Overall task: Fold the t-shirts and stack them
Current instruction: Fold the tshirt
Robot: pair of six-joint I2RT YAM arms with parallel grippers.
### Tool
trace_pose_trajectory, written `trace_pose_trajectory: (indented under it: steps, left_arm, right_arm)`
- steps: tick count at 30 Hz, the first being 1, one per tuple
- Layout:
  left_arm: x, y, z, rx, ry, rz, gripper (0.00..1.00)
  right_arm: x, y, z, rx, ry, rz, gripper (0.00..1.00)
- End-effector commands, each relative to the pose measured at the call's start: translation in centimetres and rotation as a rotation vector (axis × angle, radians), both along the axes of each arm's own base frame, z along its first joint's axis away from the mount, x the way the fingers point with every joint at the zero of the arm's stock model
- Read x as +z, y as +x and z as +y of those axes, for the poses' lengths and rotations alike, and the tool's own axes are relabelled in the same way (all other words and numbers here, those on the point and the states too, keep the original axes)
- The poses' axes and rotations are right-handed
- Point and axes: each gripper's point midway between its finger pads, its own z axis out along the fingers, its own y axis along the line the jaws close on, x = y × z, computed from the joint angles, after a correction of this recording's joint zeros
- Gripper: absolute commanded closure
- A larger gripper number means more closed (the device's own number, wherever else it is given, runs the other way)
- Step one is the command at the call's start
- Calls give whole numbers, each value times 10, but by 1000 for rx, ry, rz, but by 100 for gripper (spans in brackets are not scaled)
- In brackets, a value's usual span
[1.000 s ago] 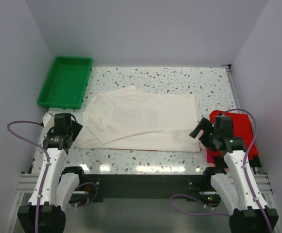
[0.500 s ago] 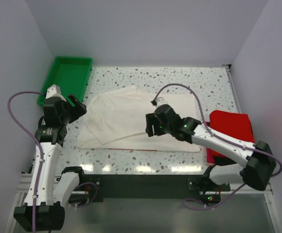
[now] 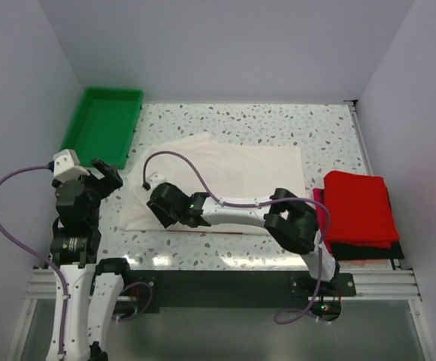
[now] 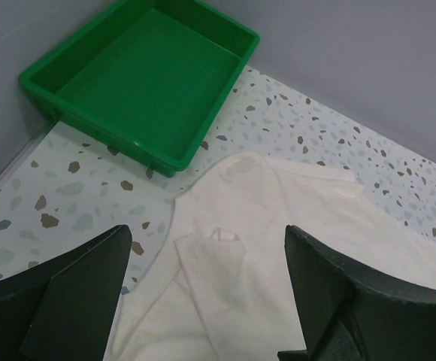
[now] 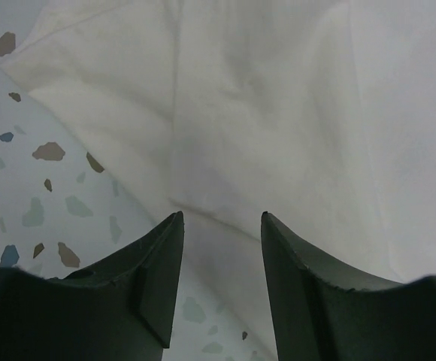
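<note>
The off-white t-shirt point(image 3: 240, 173) lies flat on the surface point(image 3: 278, 120). I hold the right pincer point(image 5: 222, 218), part-spread and empty, over its near-left edge for a fold grip. The left pincer point(image 4: 209, 233) hangs wide apart, empty.

Off-white t-shirt point(image 3: 233, 177), green tray point(image 3: 101, 128), speckled table point(image 3: 278, 120)

plain pale grey walls point(image 3: 225, 45) enclose a speckled terrazzo table point(image 3: 278, 120).

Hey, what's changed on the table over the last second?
The right claw swung from beside the red stack leftward across the off-white shirt to its near-left edge, jaws apart, holding nothing. The left claw pulled away from the shirt's left edge, jaws wide open. Shirt, red stack and green tray stayed put.
</note>
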Motion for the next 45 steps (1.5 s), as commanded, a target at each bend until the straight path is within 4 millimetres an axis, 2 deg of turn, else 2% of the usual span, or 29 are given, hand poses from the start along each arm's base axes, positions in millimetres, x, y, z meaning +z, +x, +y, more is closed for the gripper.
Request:
trace_pose_trajectory:
  steps: [1,4,7,17,25,29,31,37,45]
  left_arm:
    - [2,5,12,58,31,-10,12]
    - [-9,6,12,55,25,34,12]
    - [-10,5,13,62,24,30,12]
    - [-7,2,13,66,21,14,12]
    - [-10,5,12,62,16,27,12]
    - [-15,7,12,59,8,52,12]
    - [-15,8,11,59,10,56,12]
    - [-15,7,11,55,11,47,12]
    - [-17,8,9,42,11,54,12]
  right_arm:
    - [18,7,32,32,54,-60,52]
    - [10,-1,45,47,49,-65,53]
    - [1,-2,51,45,24,-61,55]
    - [-21,0,53,32,-22,-56,62]
    - [-28,2,49,24,-52,-62,69]
    - [-20,7,46,6,-55,-85,79]
    - [-9,11,47,-5,-42,-106,85]
    - [6,32,42,-31,-16,-100,97]
    - [34,87,16,-115,73,-59,100]
